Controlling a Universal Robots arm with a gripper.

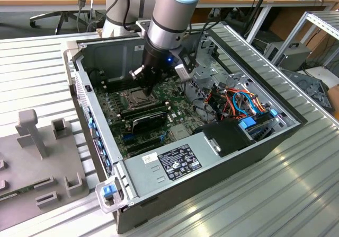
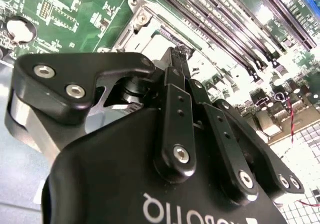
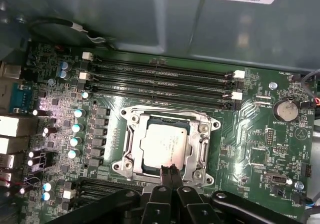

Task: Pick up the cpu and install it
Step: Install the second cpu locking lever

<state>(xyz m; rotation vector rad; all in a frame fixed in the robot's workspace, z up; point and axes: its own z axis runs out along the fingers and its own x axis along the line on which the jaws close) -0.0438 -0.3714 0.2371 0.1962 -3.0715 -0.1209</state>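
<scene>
The cpu [image 3: 162, 144], a pale silver square chip, lies flat inside the metal-framed socket [image 3: 131, 134] on the green motherboard [image 3: 250, 129]. In the exterior view the socket [image 1: 132, 95] sits in the open computer case, with my gripper [image 1: 148, 92] directly over its edge. In the first wrist view my gripper [image 3: 170, 171] is shut, its two black fingertips pressed together with nothing between them. The tips rest at the rim of the cpu and the socket frame. In the second wrist view my gripper [image 2: 180, 54] points down at the socket frame [image 2: 142, 21].
Memory slots [image 3: 160, 78] run alongside the socket. A coin battery [image 3: 286, 109] sits on the board. The case walls [image 1: 79, 83] enclose the board. Coloured cables [image 1: 238, 102] and a black box [image 1: 230, 136] fill the exterior view's right. A grey fixture [image 1: 37, 157] lies outside the case.
</scene>
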